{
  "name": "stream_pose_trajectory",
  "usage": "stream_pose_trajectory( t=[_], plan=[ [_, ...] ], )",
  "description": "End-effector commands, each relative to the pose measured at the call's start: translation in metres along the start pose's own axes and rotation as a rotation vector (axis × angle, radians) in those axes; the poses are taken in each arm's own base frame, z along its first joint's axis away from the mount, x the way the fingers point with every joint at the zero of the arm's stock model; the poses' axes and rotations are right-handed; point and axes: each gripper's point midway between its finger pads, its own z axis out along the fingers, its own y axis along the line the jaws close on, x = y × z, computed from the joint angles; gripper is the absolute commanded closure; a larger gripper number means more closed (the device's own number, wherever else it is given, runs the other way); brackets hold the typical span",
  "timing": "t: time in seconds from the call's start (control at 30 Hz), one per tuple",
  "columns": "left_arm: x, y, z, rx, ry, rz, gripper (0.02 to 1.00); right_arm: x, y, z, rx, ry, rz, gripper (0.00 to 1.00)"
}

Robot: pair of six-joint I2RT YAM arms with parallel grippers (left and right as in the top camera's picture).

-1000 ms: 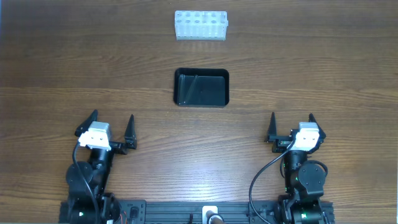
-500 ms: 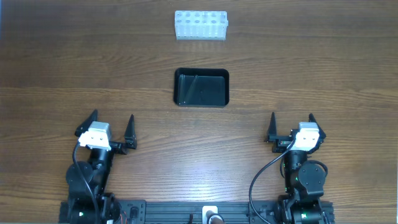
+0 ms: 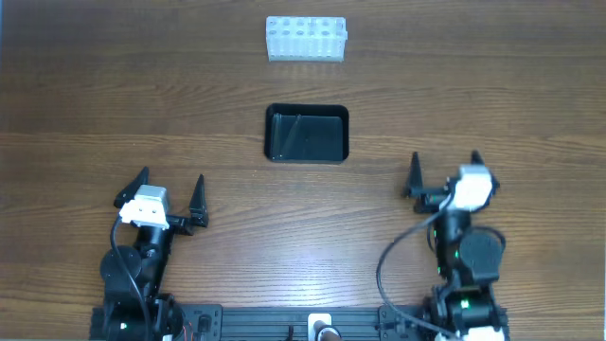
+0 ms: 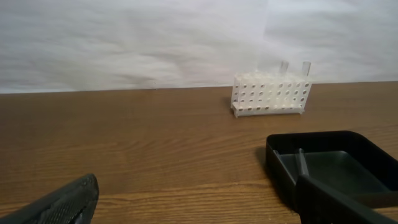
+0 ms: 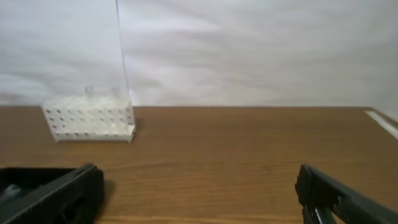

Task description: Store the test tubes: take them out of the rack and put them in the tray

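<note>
The right claw (image 3: pixel 445 161) has its fingers wide apart and holds nothing. It stands above the bench (image 3: pixel 95 95) on the near side, to the right of the middle. The left claw (image 3: pixel 171 175) is also apart and empty, a little closer to the near edge.

Outward from both comes the black tray (image 3: pixel 268 133) at the middle of the bench. Something thin lies in it, perhaps a tube; I cannot tell. Behind the tray, close to the far edge, is the white rack (image 3: pixel 306 40), its long axis parallel to that edge.

Two test tubes (image 4: pixel 305 66) stand upright in it, apparently toward the end on the right arm's side. So I judge the right claw is nearer, and it must go forward past the tray and slightly toward the middle.
</note>
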Motion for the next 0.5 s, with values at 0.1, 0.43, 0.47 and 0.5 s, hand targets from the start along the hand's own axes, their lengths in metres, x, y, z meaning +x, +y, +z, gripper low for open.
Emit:
stream_pose_trajectory(
  t=[0.1, 0.43, 0.47, 0.5],
  plan=[
    [0.001, -0.002, 0.0, 0.011, -0.004, 0.015, 0.018, -0.039, 0.033, 0.057, -0.16, 0.09, 0.013, 0.009],
    [0.001, -0.002, 0.0, 0.011, -0.004, 0.015, 0.018, -0.03, 0.144, 0.159, -0.403, 0.318, -0.018, 0.009],
    [0.001, -0.002, 0.0, 0.011, -0.004, 0.015, 0.018, -0.025, 0.155, 0.166, -0.416, 0.349, -0.025, 0.007],
    [0.001, -0.002, 0.0, 0.011, -0.004, 0.015, 0.02, -0.02, 0.165, 0.173, -0.425, 0.378, -0.033, 0.009]
  ],
)
